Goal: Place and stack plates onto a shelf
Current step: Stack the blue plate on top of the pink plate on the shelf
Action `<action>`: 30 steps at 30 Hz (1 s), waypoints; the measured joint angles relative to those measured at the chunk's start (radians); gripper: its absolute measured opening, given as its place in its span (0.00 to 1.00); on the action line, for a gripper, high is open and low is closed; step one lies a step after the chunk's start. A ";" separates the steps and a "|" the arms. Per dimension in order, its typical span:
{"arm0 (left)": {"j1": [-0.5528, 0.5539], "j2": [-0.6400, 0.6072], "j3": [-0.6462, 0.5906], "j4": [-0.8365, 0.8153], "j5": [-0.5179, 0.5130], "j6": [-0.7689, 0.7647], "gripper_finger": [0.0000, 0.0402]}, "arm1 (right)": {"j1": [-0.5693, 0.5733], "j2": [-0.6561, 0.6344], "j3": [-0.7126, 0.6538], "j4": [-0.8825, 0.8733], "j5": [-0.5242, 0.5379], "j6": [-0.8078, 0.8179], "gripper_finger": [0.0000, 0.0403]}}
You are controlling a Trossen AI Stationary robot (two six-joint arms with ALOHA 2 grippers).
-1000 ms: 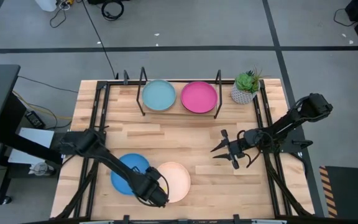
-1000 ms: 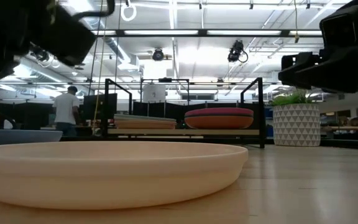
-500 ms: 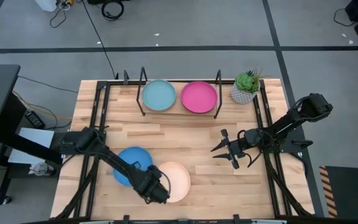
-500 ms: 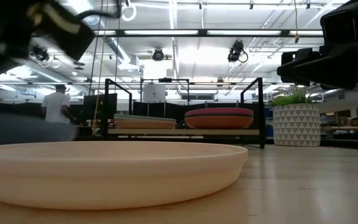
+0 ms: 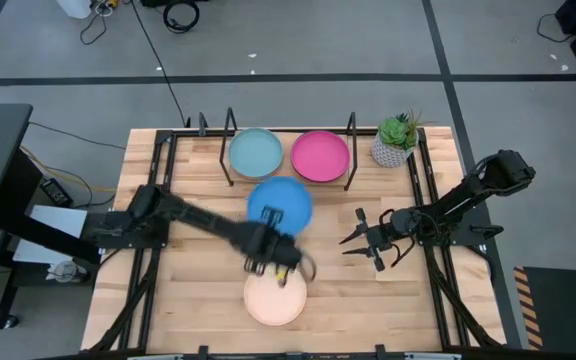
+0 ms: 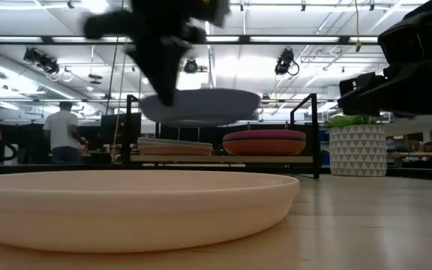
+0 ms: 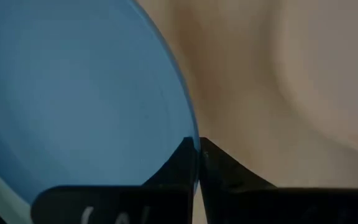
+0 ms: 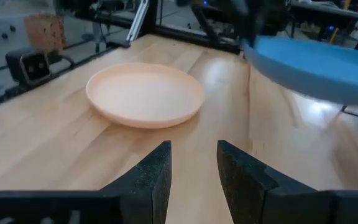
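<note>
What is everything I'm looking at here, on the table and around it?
Round bright blue plate: one, held in the air over the table's middle, in front of the shelf.
Round peach plate: one, flat on the table near its front edge.
Round light blue plate: one, on the shelf's left side.
Round magenta plate: one, on the shelf's right side.
Low wooden shelf with black wire uprights: one, at the table's back.
Small green potted plant: one, right of the shelf.
Person: one, far off in the room.
Left hand: shut on the bright blue plate's rim.
Right hand: open, empty, waiting at the table's right.
</note>
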 joint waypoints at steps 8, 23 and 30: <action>0.256 -0.013 -0.001 0.113 -0.027 0.427 0.03 | 0.001 0.000 0.000 0.020 0.021 0.137 0.33; 0.558 -0.008 -0.001 0.444 0.290 0.904 0.03 | 0.003 0.000 0.000 0.014 0.144 0.160 0.33; 0.627 0.011 -0.009 0.548 0.423 0.925 0.12 | 0.004 0.000 0.000 0.000 0.177 0.149 0.33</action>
